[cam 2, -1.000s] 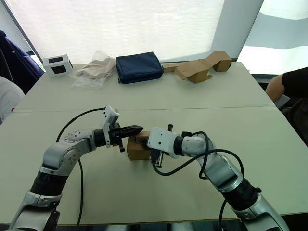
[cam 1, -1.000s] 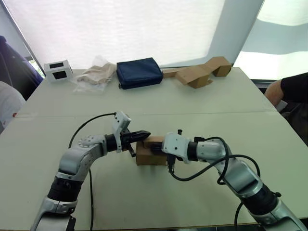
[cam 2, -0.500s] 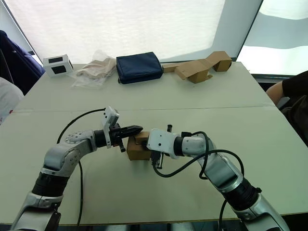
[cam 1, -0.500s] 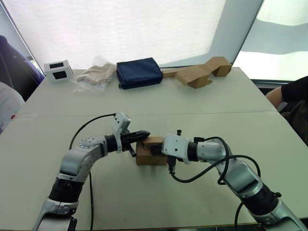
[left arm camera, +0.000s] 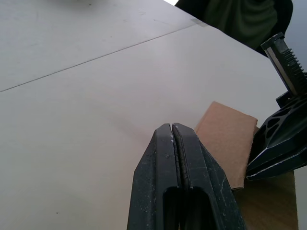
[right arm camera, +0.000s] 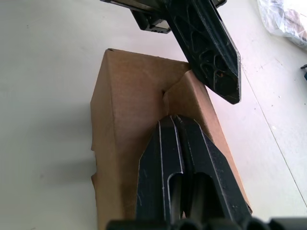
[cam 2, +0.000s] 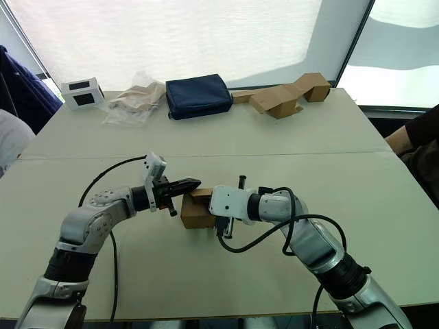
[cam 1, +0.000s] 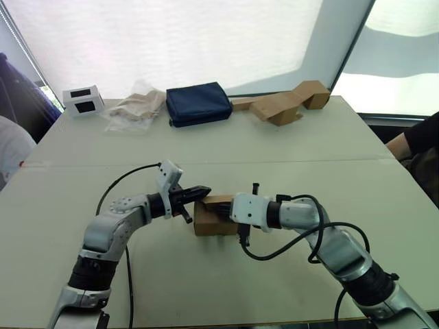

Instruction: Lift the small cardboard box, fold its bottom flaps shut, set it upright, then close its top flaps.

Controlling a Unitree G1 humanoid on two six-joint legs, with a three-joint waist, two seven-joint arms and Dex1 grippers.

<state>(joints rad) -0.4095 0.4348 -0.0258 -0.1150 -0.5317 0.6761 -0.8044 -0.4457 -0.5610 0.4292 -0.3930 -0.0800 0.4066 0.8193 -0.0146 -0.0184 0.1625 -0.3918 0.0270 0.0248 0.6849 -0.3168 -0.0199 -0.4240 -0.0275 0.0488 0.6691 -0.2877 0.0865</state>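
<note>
1. Left gripper (cam 1: 204, 192) is sitting fully closed, holding nothing, tips hovering over the small cardboard box (cam 1: 214, 218) top at its 10 o'clock edge.
2. Right gripper (right arm camera: 178, 125) is also pinched closed and empty, pressing on the top flaps (right arm camera: 192, 96) from 3 o'clock.
3. Box is resting near table (cam 1: 274, 144) centre, long axis running 9-to-3.
4. Likely light, stiff but creasable; gripping the opposite side walls looks best.

Pale table (cam 1: 288, 144) beneath bright window (cam 1: 171, 34)

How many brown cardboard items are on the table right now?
2: the small cardboard box near the front, between both tools, and the bent cardboard pieces at the far edge, right of the navy pouch.
</note>
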